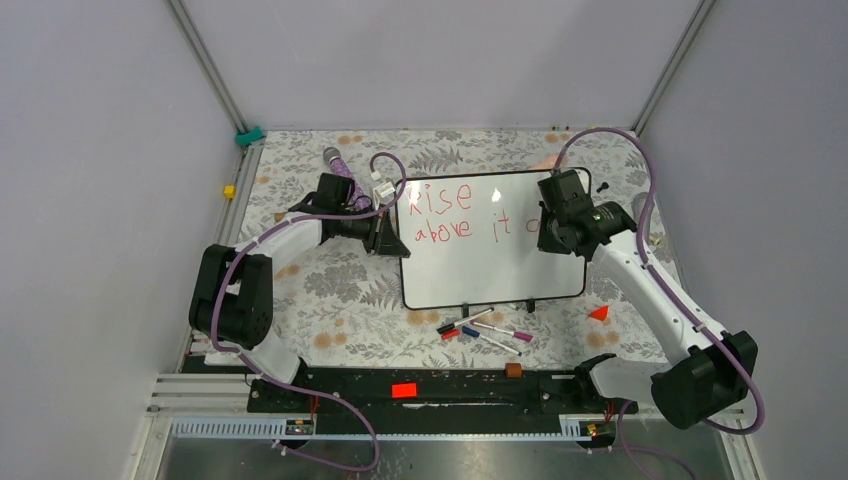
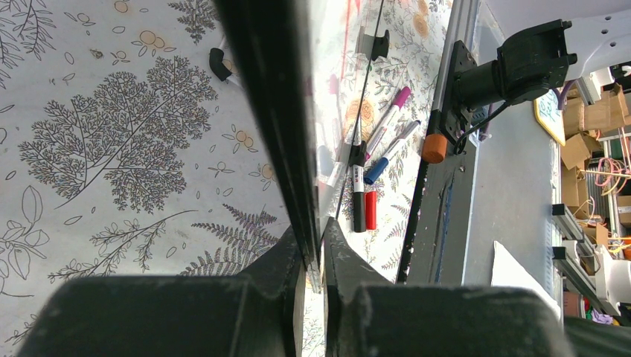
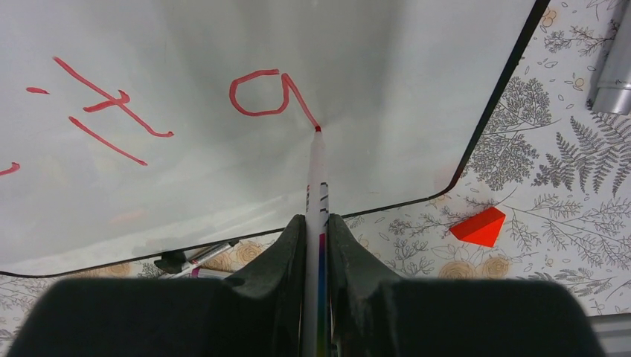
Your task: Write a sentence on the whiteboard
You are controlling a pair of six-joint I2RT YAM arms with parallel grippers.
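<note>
The whiteboard (image 1: pixel 490 270) sat mid-workspace on the floral table (image 1: pixel 330 290); its red sentence (image 1: pixel 455 212) read "Rise above it a" in two lines; the left gripper (image 2: pixel 313 236) pinched the board's left rim; the right gripper (image 3: pixel 316 223) clamped a marker (image 3: pixel 316 167), its red tip touching the last letter's tail.

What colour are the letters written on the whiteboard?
The letters are red; the right wrist view shows them best.

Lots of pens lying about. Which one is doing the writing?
The marker clamped in the right gripper: its red tip touches the whiteboard at the last red letter. The other markers lie loose on the floral table.
</note>
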